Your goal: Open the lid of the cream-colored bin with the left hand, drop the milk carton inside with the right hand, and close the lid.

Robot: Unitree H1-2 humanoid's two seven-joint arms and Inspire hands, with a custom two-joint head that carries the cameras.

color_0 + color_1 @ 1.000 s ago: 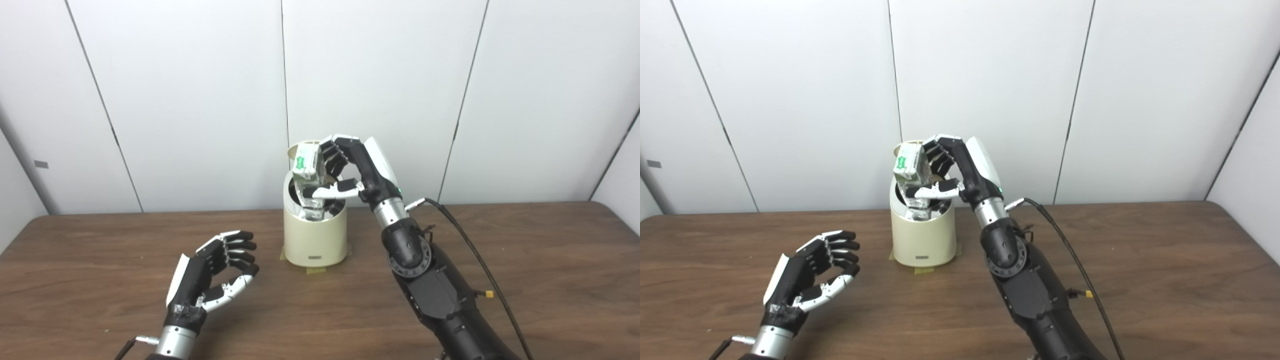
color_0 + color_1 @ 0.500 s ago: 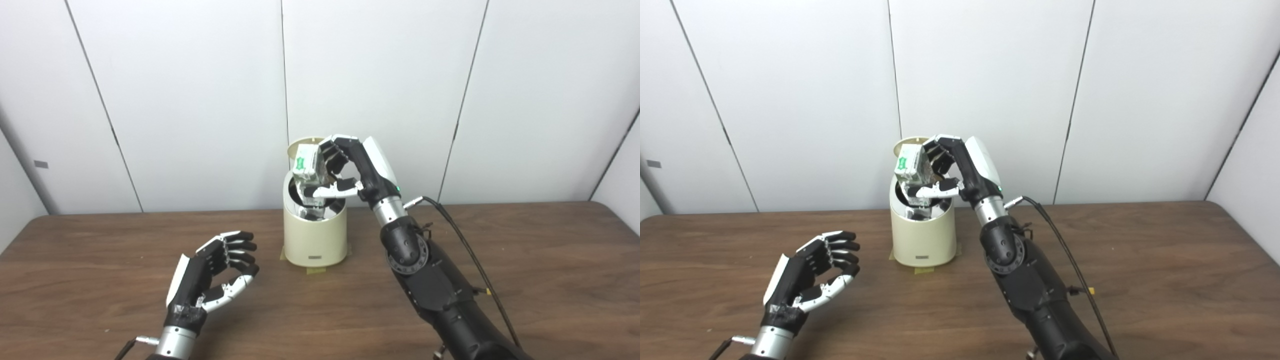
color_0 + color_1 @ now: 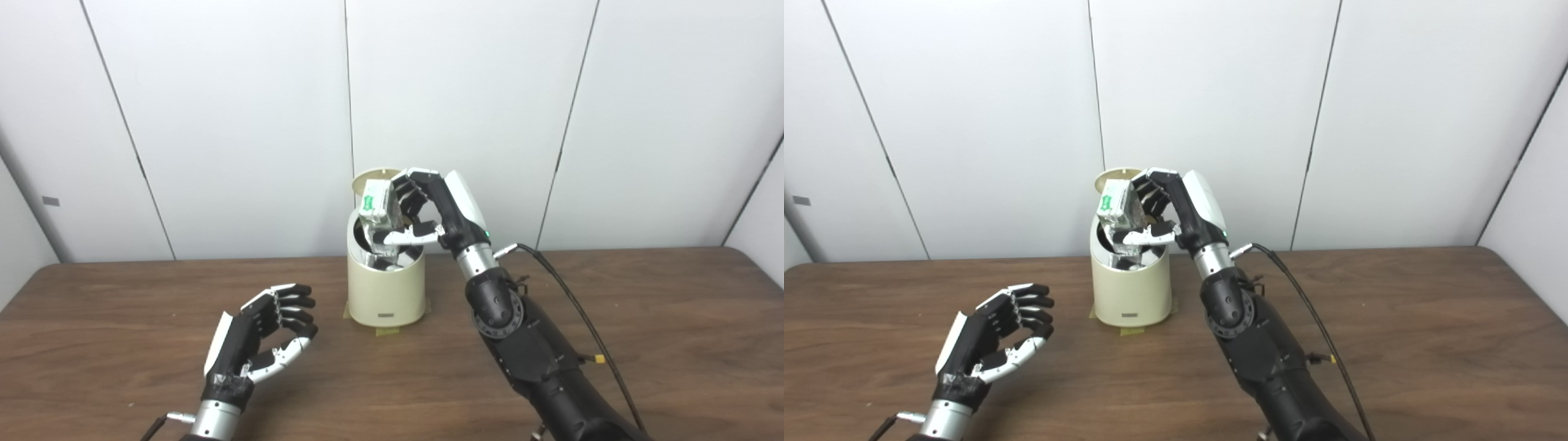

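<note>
The milk carton (image 3: 375, 207) is held tilted just above the mouth of the bin (image 3: 386, 293), pinched between the thumb and fingers (image 3: 409, 191) of the right hand (image 3: 429, 208). The lid (image 3: 367, 178) is seen raised behind the bin's opening. To the left of the bin, nearer the camera, the left hand (image 3: 260, 334) is kept over the table (image 3: 643, 306), fingers loosely curled and apart, nothing held.

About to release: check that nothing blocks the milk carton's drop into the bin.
Nothing visible blocks it. The lid stands open behind; the right robot hand holds the milk carton directly over the cream-colored bin mouth. The left robot hand waits aside.
</note>
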